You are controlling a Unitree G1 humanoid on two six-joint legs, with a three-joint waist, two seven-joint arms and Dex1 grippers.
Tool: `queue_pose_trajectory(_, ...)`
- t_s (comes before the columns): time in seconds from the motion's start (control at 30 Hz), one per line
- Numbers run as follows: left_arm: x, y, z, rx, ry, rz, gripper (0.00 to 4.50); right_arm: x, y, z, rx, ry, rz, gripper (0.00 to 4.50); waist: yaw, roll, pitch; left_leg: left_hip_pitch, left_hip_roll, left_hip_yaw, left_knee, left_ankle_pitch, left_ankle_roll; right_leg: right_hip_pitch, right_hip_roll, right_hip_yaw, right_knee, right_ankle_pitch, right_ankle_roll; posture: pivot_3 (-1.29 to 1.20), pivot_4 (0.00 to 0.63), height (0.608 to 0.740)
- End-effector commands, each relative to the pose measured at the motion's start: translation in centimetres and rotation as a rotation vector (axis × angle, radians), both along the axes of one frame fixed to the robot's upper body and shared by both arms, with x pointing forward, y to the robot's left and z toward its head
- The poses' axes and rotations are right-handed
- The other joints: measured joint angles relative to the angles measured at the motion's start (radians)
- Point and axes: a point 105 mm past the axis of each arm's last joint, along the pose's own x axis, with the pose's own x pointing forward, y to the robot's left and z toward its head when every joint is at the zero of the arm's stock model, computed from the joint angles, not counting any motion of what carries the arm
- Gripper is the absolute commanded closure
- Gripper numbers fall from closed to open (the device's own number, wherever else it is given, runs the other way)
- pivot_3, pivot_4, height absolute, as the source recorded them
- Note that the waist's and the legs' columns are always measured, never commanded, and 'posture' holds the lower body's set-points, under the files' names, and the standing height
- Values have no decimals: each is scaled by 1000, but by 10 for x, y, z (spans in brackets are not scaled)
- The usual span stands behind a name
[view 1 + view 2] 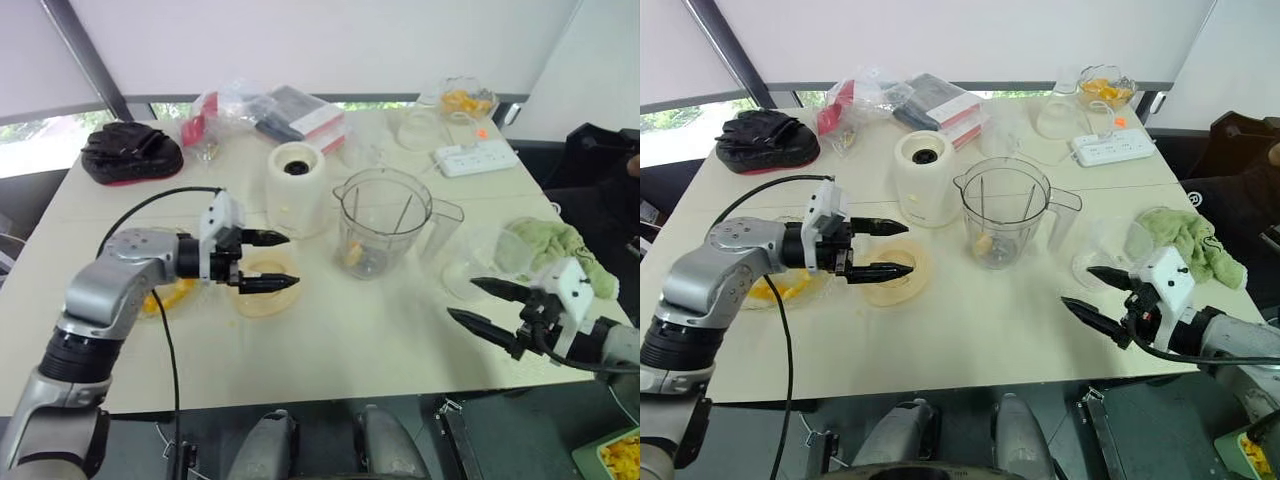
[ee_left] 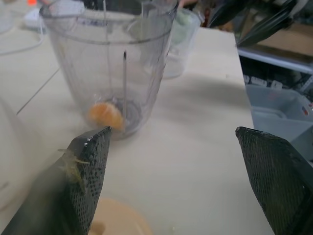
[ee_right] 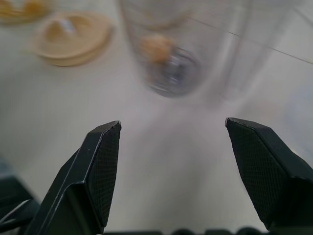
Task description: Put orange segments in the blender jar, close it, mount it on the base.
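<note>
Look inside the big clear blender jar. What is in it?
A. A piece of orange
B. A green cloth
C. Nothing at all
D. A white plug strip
A: an orange piece lies at the bottom of the blender jar, beside the blades.

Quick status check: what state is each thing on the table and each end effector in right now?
blender jar: upright, lid off, not on the base, one orange segment at the bottom.
base: upright, socket bare.
lid: flat on the table, beside the jar.
left end effector: open, holding nothing.
right end effector: open, holding nothing.
</note>
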Motion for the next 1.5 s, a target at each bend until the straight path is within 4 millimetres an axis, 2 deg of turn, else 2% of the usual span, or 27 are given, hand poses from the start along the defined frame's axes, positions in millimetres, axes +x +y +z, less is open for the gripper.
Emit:
queue_pose_trajectory(0.03, -1, 4, 9, 35, -34, -9, 269, -8, 23, 29, -16, -26, 163, 923, 1, -1, 0, 0, 0, 0, 0, 0, 0, 1, 0, 0, -2, 0, 0, 0, 150, 740)
queue_pose_trajectory(0.13, -5, 13, 6, 98, -22, -17, 269, -8, 47, 45, -33, -55, 283, 923, -2, -2, 1, 0, 0, 0, 0, 0, 0, 2, 0, 0, -6, 0, 0, 0, 150, 740)
queue_pose_trajectory(0.2, -6, 19, 5, 127, -20, -21, 269, -6, 55, 49, -41, -70, 313, 923, 0, -3, 2, 0, 1, 0, -1, 0, 0, 2, 0, -1, -7, 0, 0, 0, 150, 740)
queue_pose_trajectory(0.3, -4, 37, -7, 321, -54, -52, 269, 5, 73, 54, 14, -105, 342, 923, 2, -5, 3, -2, 1, -1, -1, 0, 0, 1, 0, -2, -9, 0, 0, 0, 150, 740)
queue_pose_trajectory(0.47, 6, 58, -16, 526, -115, -140, 269, 9, 95, 47, 62, -105, 386, 923, 8, -6, 4, -4, 0, -1, -2, 2, -3, 0, -2, -3, -11, 1, 0, 0, 150, 740)
queue_pose_trajectory(0.6, 25, 57, -12, 563, -134, -204, 269, 7, 106, 44, 99, -96, 406, 923, 17, -6, 3, -10, 0, -1, 0, 2, -3, -5, -2, -4, -11, 1, 0, 0, 150, 740)
queue_pose_trajectory(0.8, 52, 50, -9, 601, -155, -267, 269, 2, 108, 37, 107, -93, 366, 923, 22, -6, 3, -18, -1, -2, 4, 2, -3, -11, -2, -7, -9, 2, 1, 0, 150, 740)
queue_pose_trajectory(0.83, 56, 48, -9, 608, -164, -276, 799, 1, 107, 36, 108, -95, 354, 881, 22, -7, 4, -18, -1, -2, 6, 1, -3, -11, -2, -7, -8, 2, 1, 0, 150, 740)
queue_pose_trajectory(0.87, 59, 45, -10, 622, -174, -291, 1090, 0, 107, 36, 112, -98, 341, 881, 21, -7, 4, -19, -1, -2, 7, 1, -2, -12, -2, -8, -8, 2, 1, 0, 150, 740)
queue_pose_trajectory(1.1, 64, 34, -30, 701, -202, -413, 1090, -7, 103, 32, 121, -109, 258, 881, 17, -7, 4, -20, -1, -1, 12, 0, -1, -11, -2, -7, -5, 3, 3, 0, 150, 740)
queue_pose_trajectory(1.33, 66, 35, -52, 800, -186, -487, 1090, -13, 100, 29, 131, -103, 208, 881, 17, -8, 4, -20, -1, -1, 14, 0, 0, -11, -1, -7, -4, 4, 4, 0, 150, 740)
queue_pose_trajectory(1.5, 70, 28, -56, 804, -183, -483, 1090, -16, 103, 28, 139, -102, 198, 881, 17, -9, 5, -20, -2, -1, 15, 0, 0, -10, -1, -8, -4, 4, 4, 0, 150, 740)
